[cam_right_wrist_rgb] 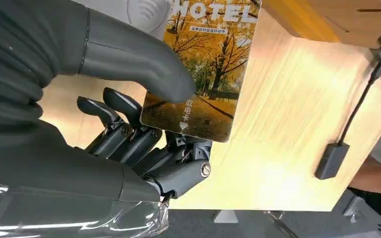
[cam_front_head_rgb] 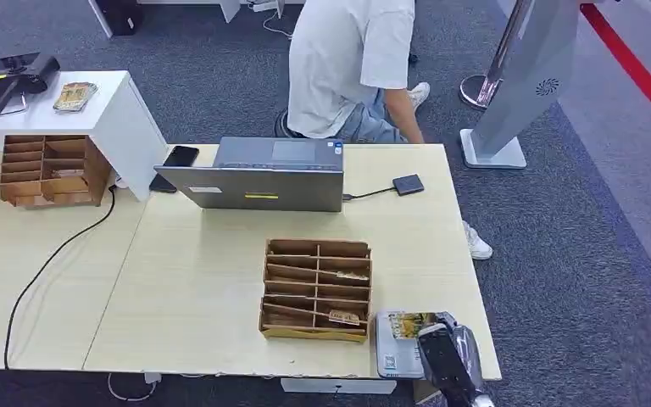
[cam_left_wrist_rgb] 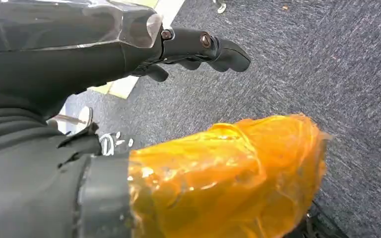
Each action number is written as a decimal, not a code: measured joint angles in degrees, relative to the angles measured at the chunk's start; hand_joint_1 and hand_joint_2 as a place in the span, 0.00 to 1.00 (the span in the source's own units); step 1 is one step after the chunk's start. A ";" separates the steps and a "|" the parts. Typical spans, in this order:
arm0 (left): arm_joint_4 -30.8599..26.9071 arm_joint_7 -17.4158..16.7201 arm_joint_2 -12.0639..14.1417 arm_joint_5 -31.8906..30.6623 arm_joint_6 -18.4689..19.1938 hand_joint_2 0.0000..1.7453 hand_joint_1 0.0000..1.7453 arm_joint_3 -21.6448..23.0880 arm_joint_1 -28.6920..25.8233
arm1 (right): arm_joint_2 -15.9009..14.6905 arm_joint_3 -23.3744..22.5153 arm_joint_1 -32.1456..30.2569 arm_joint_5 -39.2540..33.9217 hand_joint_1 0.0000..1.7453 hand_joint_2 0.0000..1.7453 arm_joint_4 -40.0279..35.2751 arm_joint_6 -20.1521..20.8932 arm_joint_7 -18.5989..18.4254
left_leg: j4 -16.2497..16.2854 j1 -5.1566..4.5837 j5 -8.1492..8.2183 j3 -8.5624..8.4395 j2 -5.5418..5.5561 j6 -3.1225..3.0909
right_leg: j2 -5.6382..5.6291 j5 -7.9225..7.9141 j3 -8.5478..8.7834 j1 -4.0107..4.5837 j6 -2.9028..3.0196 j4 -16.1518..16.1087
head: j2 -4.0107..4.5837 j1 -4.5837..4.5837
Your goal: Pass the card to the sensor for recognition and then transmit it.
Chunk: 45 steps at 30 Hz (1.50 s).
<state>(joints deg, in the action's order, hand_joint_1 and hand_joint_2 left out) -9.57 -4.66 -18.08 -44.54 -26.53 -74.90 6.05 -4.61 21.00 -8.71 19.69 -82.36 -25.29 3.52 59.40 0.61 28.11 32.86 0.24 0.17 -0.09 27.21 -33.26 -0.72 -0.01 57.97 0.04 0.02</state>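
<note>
The card (cam_right_wrist_rgb: 201,74) is pinched between thumb and fingers of the right hand (cam_front_head_rgb: 446,348) and held over the white sensor (cam_front_head_rgb: 387,356) at the table's near right edge, so recognition seems underway, with a steady hold then a handover called for next.

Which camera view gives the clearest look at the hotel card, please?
The right wrist view: the card is close up, pinched by the right hand, its autumn-tree print and "HOTEL" lettering legible. The head view shows it small over the sensor at the table's near edge. The left wrist view faces carpet.
</note>
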 joint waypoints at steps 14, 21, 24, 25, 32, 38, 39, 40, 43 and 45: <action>0.00 0.00 0.00 0.15 -0.39 0.00 0.00 -0.07 0.00 | -2.10 0.70 0.00 -0.35 1.00 1.00 0.15 0.85 -3.37 | 0.00 0.00 0.00 0.00 0.00 0.00 | 0.00 0.00 0.00 0.00 0.00 0.00 | 0.00 0.00; 0.00 0.00 0.00 0.15 -0.39 0.00 0.00 -0.09 0.00 | -2.74 1.38 0.00 -0.44 1.00 1.00 0.15 0.94 -3.59 | 0.00 0.00 0.00 0.00 0.00 0.00 | 0.00 0.00 0.00 0.00 0.00 0.00 | 0.00 0.00; 0.00 0.00 0.00 0.15 -0.42 0.00 0.00 -0.09 0.00 | -3.08 1.55 0.01 -0.50 1.00 1.00 0.15 1.22 -4.07 | 0.00 0.00 0.00 0.00 0.00 0.00 | 0.00 0.00 0.00 0.00 0.00 0.00 | 0.00 0.00; 0.00 0.00 0.00 0.13 -0.42 0.00 0.00 -0.09 0.00 | -3.17 1.64 0.03 -0.50 1.00 1.00 0.17 1.27 -4.22 | 0.00 0.00 0.00 0.00 0.00 0.00 | 0.00 0.00 0.00 0.00 0.00 0.00 | 0.00 0.00; 0.00 0.00 0.00 -0.04 -0.42 0.00 0.00 -0.09 0.00 | -3.54 2.58 0.54 -0.31 1.00 1.00 1.05 1.64 -5.36 | 0.00 0.00 0.00 0.00 0.00 0.00 | 0.00 0.00 0.01 0.00 0.00 0.00 | 0.00 0.00; 0.00 -0.02 0.00 -0.22 -0.42 0.00 0.00 -0.09 0.04 | -3.74 3.39 1.60 0.70 1.00 1.00 2.45 1.79 -6.89 | 0.00 0.00 0.00 -0.02 -0.01 0.00 | -0.01 0.00 0.01 0.00 0.00 0.00 | 0.00 0.00; 0.00 -0.02 0.00 -0.22 -0.42 0.00 0.00 -0.09 0.04 | -3.74 3.48 1.75 0.72 1.00 1.00 2.67 1.79 -6.95 | 0.00 0.00 0.00 -0.02 -0.01 0.00 | -0.01 0.00 0.02 0.00 0.00 0.00 | 0.00 0.00; 0.00 -0.04 0.00 -0.24 -0.42 0.00 0.00 -0.09 0.04 | -3.74 3.58 1.89 0.76 1.00 1.00 2.91 1.79 -6.97 | 0.00 0.00 0.00 -0.02 -0.01 0.00 | -0.01 0.00 0.02 0.00 0.00 0.00 | 0.00 0.00; 0.00 -0.13 0.00 -0.24 -0.42 0.00 0.00 -0.09 0.04 | -3.78 4.04 2.32 0.87 1.00 1.00 3.56 1.79 -7.11 | 0.00 0.00 0.00 -0.03 -0.01 0.00 | -0.01 0.00 0.02 0.00 0.00 0.00 | 0.00 0.00; 0.00 -0.17 0.00 -0.24 -0.42 0.00 0.00 -0.09 0.04 | -3.81 4.28 2.57 0.92 1.00 1.00 3.93 1.77 -7.13 | 0.00 0.00 0.00 -0.04 -0.01 0.00 | -0.01 0.00 0.03 0.00 0.00 0.00 | 0.00 0.00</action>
<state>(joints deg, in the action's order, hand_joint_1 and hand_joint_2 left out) -9.57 -4.83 -18.08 -44.78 -26.95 -74.99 6.10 -8.42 25.29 -6.14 20.61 -78.42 -23.52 -3.61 59.40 0.61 28.11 32.82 0.23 0.17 -0.10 27.21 -33.23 -0.72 -0.01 57.97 0.04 0.02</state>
